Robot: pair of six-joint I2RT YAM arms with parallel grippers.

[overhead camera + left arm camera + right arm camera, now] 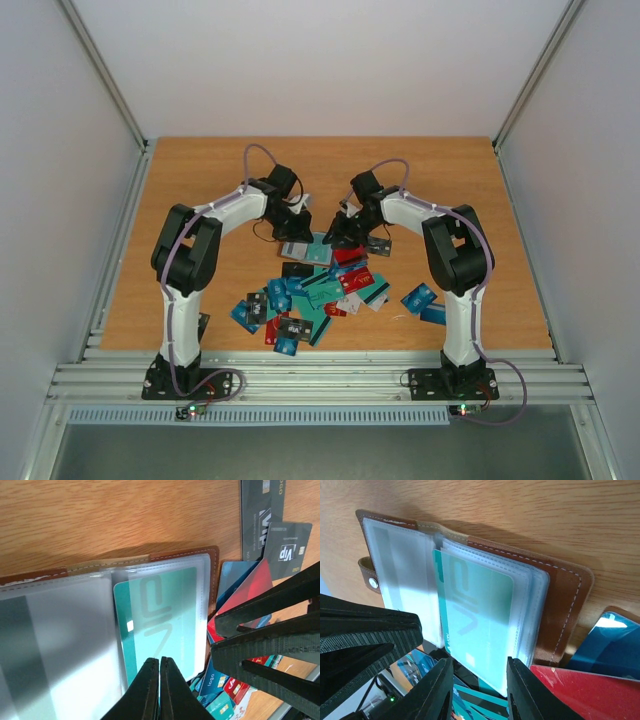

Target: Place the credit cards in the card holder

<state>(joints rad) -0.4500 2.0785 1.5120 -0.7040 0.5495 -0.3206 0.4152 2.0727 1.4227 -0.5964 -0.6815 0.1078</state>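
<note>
Your card holder [567, 605] lies open on the table [450, 180], at 12 o'clock from the heap of loose credit cards [300, 300]. One teal card [165, 625] sits inside a clear sleeve [527, 605]. Your left gripper [159, 680] has its fingers pressed together over the sleeve's far part; whether they pinch it, I cannot tell. Your right gripper [479, 685] has its fingers a little apart, at the 3 o'clock edge of that sleeve.

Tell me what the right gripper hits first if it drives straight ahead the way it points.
Most likely the clear sleeve holding the teal card in the open card holder, which lies just ahead of the right gripper. Depth is hard to judge.
</note>
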